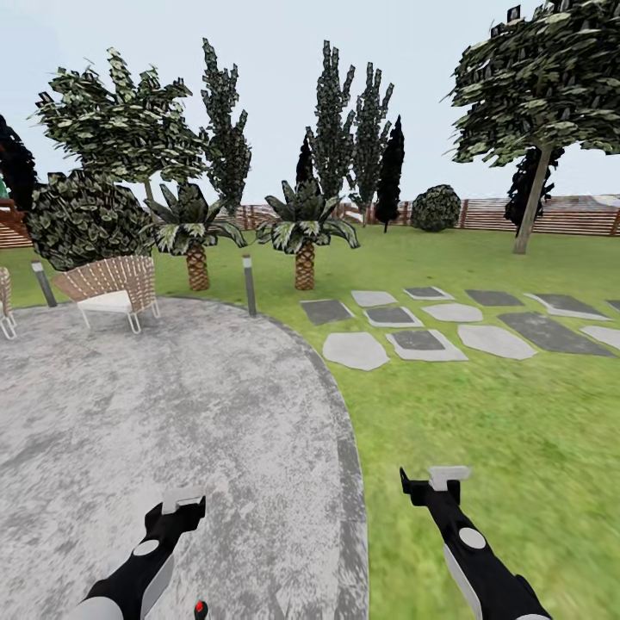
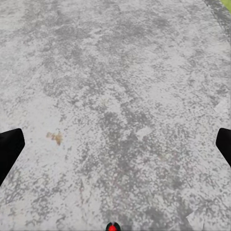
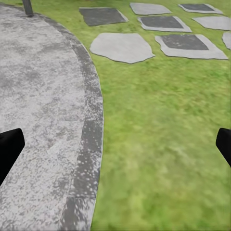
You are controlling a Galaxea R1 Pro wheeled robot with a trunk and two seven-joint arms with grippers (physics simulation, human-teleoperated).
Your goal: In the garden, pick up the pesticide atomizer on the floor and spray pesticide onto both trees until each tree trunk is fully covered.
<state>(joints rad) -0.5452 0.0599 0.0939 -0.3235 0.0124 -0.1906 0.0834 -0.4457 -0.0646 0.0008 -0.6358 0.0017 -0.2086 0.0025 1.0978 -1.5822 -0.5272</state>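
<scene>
The pesticide atomizer [image 1: 200,610] shows just its red top at the bottom edge of the head view, standing on the grey speckled floor [image 1: 172,405] close in front of me. The same red top [image 2: 112,226] appears in the left wrist view. My left gripper [image 1: 183,504] hovers over the floor just beyond the atomizer, open and empty, its fingers [image 2: 9,149] wide apart. My right gripper [image 1: 435,482] hangs open over the lawn [image 3: 159,144], beside the paving's curved edge. One tree trunk [image 1: 531,207] rises far right by the fence. A second leafy tree [image 1: 112,120] stands back left.
A wicker chair [image 1: 112,288] sits at the far side of the paving, with grey bollard lamps [image 1: 249,284] along the edge. Two palms [image 1: 303,232] and dark conifers [image 1: 331,129] stand behind. Stepping stones [image 1: 418,343] cross the lawn to the right. A slat fence [image 1: 560,215] closes the back.
</scene>
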